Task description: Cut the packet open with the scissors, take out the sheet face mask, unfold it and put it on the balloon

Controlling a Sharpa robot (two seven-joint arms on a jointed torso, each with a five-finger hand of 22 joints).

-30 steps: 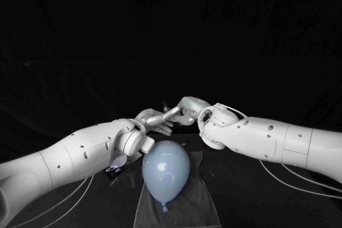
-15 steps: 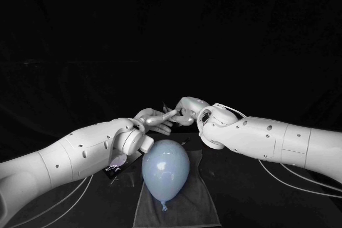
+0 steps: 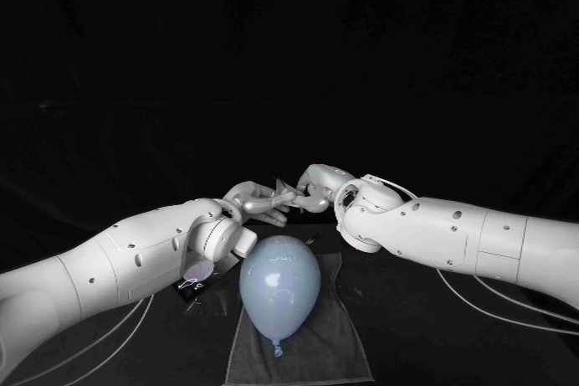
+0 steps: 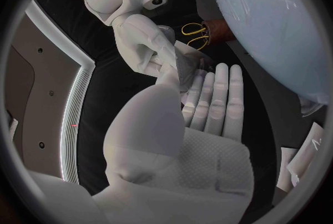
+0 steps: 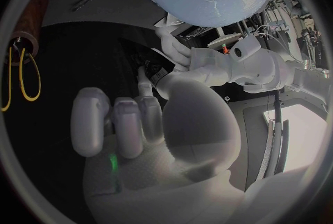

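L hand (image 3: 257,200) & R hand (image 3: 316,185) are pinching a thin piece (image 3: 286,187), packet or mask unclear, mid-frame above balloon (image 3: 280,287); prob. light, limp, slippery, so gripping edges looks safest.

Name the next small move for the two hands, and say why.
Probably ease the left hand and right hand apart to open the sheet mask. Both seem to pinch it, small and folded, between them behind the balloon, which lies bare on the cloth.
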